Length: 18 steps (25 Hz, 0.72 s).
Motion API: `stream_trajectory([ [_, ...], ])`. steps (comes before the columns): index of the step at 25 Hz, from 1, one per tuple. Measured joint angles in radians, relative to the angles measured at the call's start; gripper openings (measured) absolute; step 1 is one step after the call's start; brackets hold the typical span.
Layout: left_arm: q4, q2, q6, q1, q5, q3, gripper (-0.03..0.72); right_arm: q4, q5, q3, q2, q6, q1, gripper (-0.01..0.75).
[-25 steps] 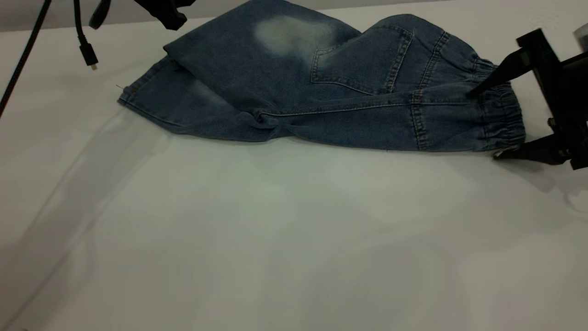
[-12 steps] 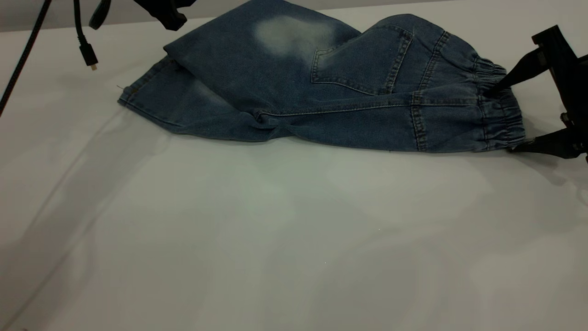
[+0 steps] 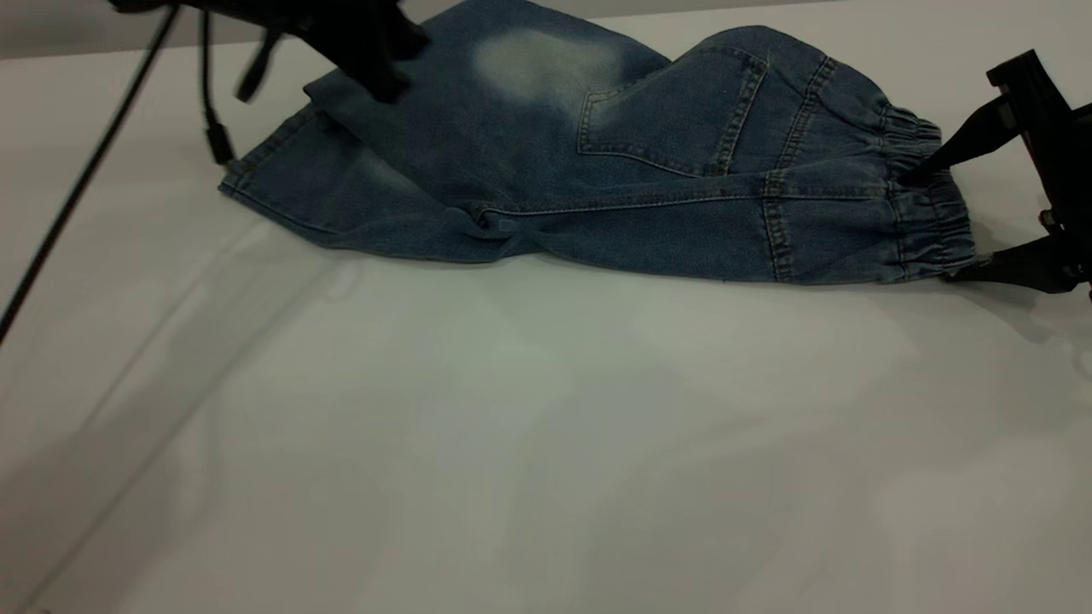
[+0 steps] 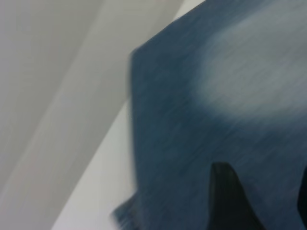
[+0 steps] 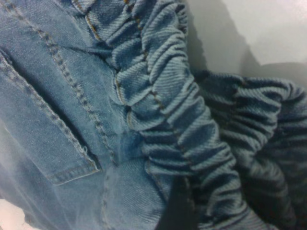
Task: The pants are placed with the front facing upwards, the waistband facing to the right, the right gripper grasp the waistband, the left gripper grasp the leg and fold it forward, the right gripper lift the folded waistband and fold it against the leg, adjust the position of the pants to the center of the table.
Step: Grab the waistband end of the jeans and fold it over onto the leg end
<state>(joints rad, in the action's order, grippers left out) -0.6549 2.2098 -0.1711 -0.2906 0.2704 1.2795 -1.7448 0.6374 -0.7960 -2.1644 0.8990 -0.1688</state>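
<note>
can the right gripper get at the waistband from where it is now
Probably yes: the right gripper sits open at the pants' gathered waistband, one finger on top, one low at the table; nothing blocks it.

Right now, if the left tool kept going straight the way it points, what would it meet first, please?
Most likely the pants: the left tool points down at the leg fabric near the faded patch, nothing between, though its height above the denim is unclear.
</note>
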Motion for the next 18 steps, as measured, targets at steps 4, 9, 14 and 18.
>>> stream_trajectory([
  [4,0.000,0.039,0.001,-0.043,0.002,0.000,0.329,0.001,0.006,0.000,0.000,0.012,0.000,0.501],
  [9,0.003,0.073,0.004,-0.074,0.005,0.000,0.328,0.004,0.004,0.000,0.000,0.043,0.000,0.381],
  [14,0.004,0.082,0.004,-0.079,0.002,0.001,0.326,0.004,0.026,0.000,0.000,0.058,0.000,0.134],
  [18,0.004,0.105,0.029,-0.079,-0.005,0.001,0.326,0.004,0.059,0.000,0.000,0.057,0.000,0.041],
])
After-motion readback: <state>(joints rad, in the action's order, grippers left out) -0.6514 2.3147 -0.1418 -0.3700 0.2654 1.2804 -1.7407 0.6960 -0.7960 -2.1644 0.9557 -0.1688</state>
